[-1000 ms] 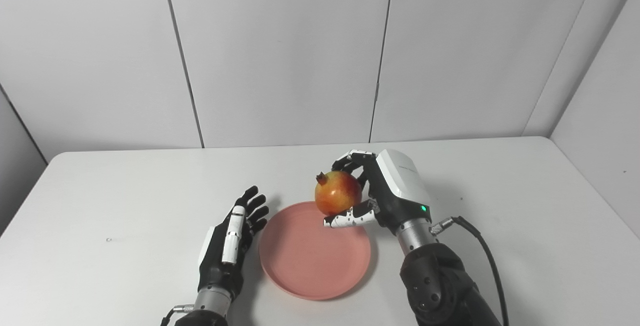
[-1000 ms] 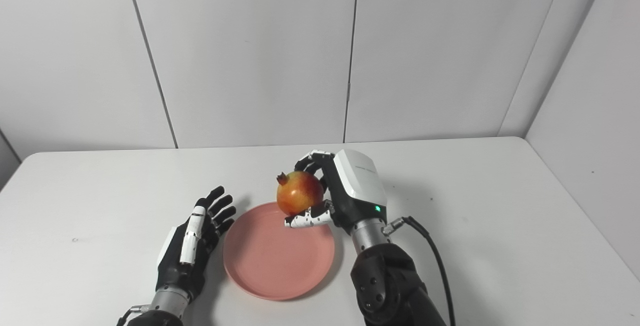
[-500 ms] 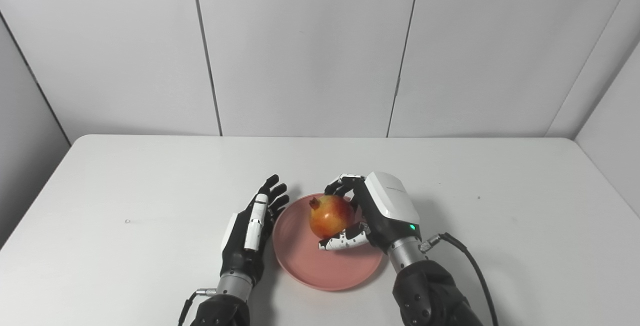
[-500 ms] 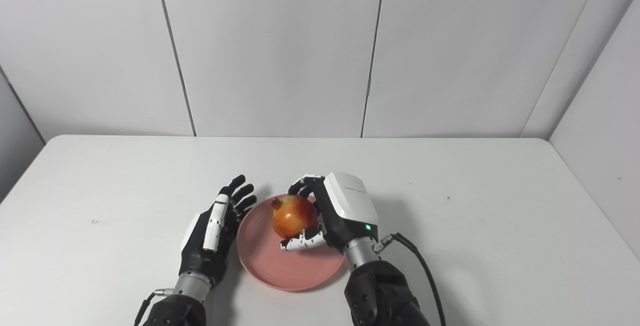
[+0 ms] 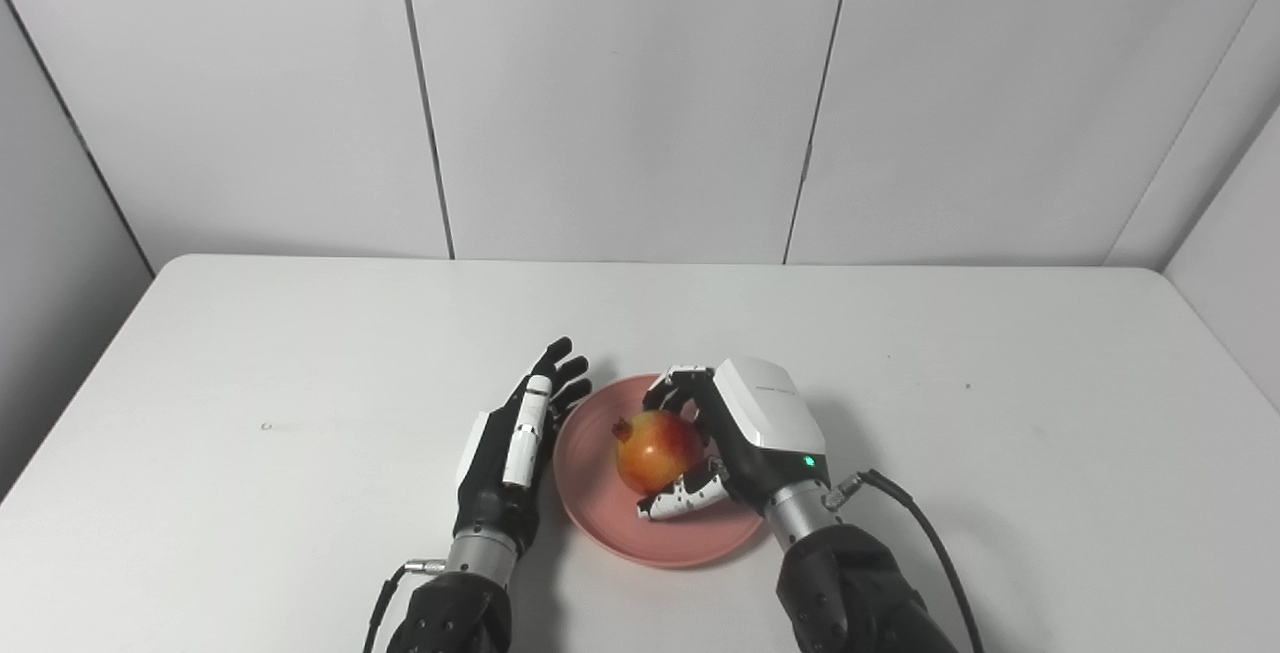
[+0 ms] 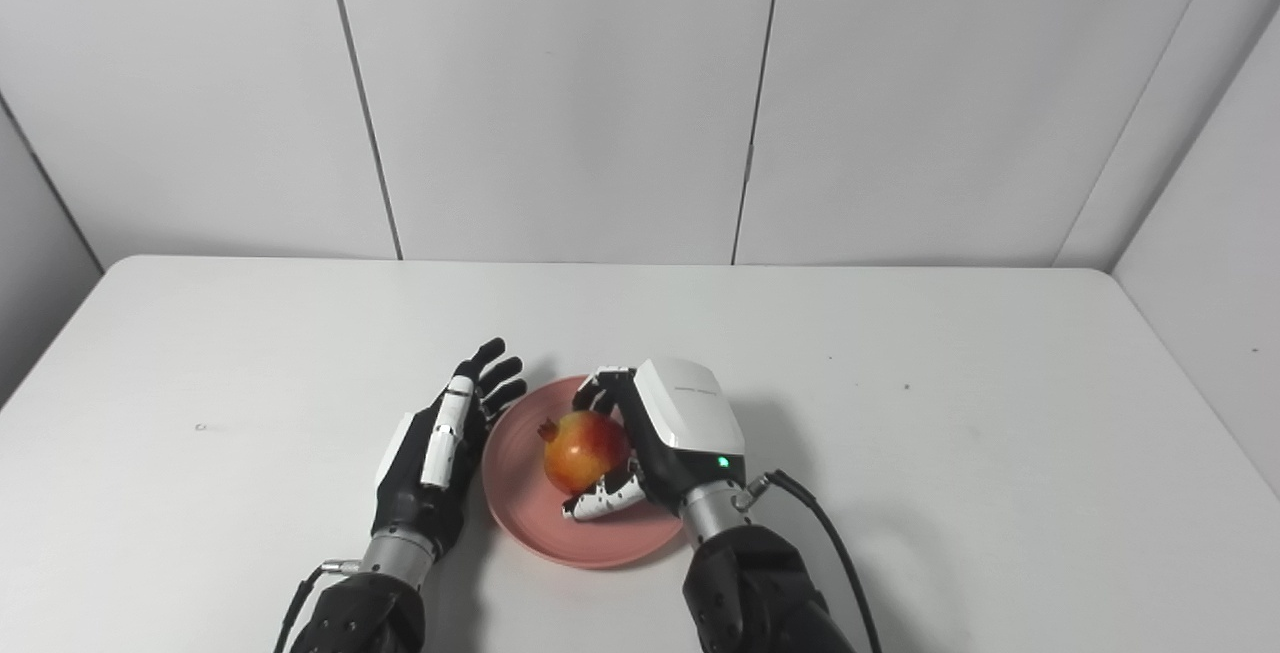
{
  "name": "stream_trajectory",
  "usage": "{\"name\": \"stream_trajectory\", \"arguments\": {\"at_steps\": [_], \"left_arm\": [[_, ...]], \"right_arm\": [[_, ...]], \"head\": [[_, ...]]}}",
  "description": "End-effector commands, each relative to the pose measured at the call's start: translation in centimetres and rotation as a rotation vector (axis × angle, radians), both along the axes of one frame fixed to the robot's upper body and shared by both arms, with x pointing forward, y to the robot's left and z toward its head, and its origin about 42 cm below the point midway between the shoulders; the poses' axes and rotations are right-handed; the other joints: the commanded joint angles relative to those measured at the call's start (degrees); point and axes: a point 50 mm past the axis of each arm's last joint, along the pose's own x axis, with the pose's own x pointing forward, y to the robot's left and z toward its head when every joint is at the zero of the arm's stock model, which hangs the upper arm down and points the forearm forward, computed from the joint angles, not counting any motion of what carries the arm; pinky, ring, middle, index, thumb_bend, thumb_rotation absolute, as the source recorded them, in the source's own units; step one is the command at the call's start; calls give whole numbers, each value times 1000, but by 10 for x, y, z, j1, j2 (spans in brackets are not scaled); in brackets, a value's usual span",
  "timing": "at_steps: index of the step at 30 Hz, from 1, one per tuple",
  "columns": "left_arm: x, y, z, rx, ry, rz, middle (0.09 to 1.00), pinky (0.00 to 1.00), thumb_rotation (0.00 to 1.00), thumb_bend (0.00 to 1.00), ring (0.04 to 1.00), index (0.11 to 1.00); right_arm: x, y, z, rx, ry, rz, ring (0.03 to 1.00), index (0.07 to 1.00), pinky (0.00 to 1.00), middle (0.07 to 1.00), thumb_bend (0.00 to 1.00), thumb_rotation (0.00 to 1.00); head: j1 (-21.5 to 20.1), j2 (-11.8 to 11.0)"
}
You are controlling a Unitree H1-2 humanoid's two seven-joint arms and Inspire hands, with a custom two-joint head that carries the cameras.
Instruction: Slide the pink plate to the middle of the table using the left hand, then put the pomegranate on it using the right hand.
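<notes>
A: In the left eye view, where is the pomegranate (image 5: pixel 657 450) sitting?

B: On the plate (image 5: pixel 601 507) mid-worktop (image 5: pixel 250 353), with the right hand (image 5: pixel 745 433) wrapping its fingers around it.

A: And in the right eye view?

B: The left hand (image 6: pixel 435 448) is lying just beside the plate's left rim, fingers spread, holding nothing. The right one is gripping the fruit.

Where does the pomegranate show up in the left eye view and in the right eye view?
Left eye view: the pomegranate sits just right of centre, low in the picture, over the pink plate, held by the right hand.
Right eye view: the pomegranate sits just left of centre, at the same height in the picture.
Shared landmark: the open left hand beside the plate's left rim.
</notes>
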Motion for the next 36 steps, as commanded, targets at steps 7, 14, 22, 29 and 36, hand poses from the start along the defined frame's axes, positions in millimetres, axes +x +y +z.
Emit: {"name": "stream_trajectory", "arguments": {"at_steps": [7, 14, 22, 29, 36], "left_arm": [[4, -7, 16, -4, -67, -10, 883, 861, 1000, 415, 873, 871], [5, -7, 17, -6, -66, -13, 886, 861, 1000, 408, 874, 872], [5, -7, 17, -9, -67, -17, 889, 863, 1000, 408, 874, 874], [6, -6, 17, -11, -65, -14, 887, 860, 1000, 408, 872, 870], [5, -4, 17, -4, -68, -13, 886, 864, 1000, 416, 873, 872]], "right_arm": [[0, 2, 9, -50, -42, 29, 459, 527, 432, 452, 524, 6], [-2, 1, 14, -119, -26, 48, 626, 723, 494, 701, 825, 332], [-3, -4, 21, -139, -32, 63, 825, 879, 740, 868, 986, 456], [-5, -13, 28, -91, -26, 80, 909, 941, 881, 928, 1000, 490], [-8, -26, 47, 8, -43, 91, 914, 958, 867, 938, 1000, 475]], "head": [[-2, 0], [-2, 1], [-3, 2], [-4, 3], [-7, 2]]}}
